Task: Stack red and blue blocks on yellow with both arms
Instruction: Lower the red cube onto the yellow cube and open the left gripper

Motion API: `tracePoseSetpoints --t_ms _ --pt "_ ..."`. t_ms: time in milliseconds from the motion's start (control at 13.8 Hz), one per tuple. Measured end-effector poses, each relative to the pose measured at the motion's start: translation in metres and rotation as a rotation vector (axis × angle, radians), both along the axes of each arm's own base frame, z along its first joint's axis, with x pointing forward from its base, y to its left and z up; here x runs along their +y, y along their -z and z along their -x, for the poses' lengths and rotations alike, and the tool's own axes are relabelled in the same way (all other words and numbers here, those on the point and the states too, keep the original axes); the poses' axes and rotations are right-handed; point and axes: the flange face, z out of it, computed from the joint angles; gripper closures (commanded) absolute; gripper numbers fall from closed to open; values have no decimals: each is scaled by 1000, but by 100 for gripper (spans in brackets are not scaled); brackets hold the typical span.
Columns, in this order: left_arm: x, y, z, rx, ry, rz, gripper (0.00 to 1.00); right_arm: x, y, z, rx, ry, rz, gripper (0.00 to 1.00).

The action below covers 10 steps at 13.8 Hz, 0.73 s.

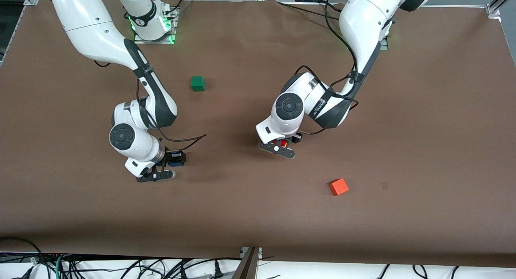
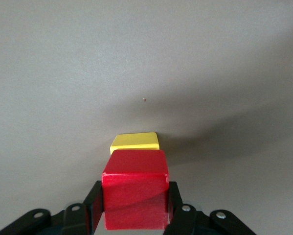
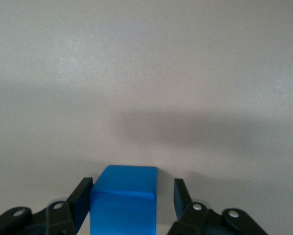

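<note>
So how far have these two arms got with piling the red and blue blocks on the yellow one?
Nothing is stacked yet. The left gripper is shut on the red block, held just above the yellow block. The right gripper has its fingers around the blue block, with a gap at one side. Left to do: set red on yellow, then blue on top.
</note>
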Motion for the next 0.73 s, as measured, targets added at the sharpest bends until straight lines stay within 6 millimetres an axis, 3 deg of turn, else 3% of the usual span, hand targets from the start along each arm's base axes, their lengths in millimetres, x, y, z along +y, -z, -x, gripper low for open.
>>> tracePoseSetpoints --t_ms 73,145,218,508,726 --pt "0 1 0 1 0 0 78 0 0 0 0 0 0 23" --pt "0 1 0 0 -1 0 51 0 1 0 0 0 0 23" --pt "0 1 0 0 -2 -1 1 0 3 2 -5 0 -1 23" --pt "1 -6 -6 -14 -14 4 0 -3 26 14 -44 2 -12 23" --pt "3 -33 -16 -4 -27 -10 0 -3 27 15 -46 2 -12 23"
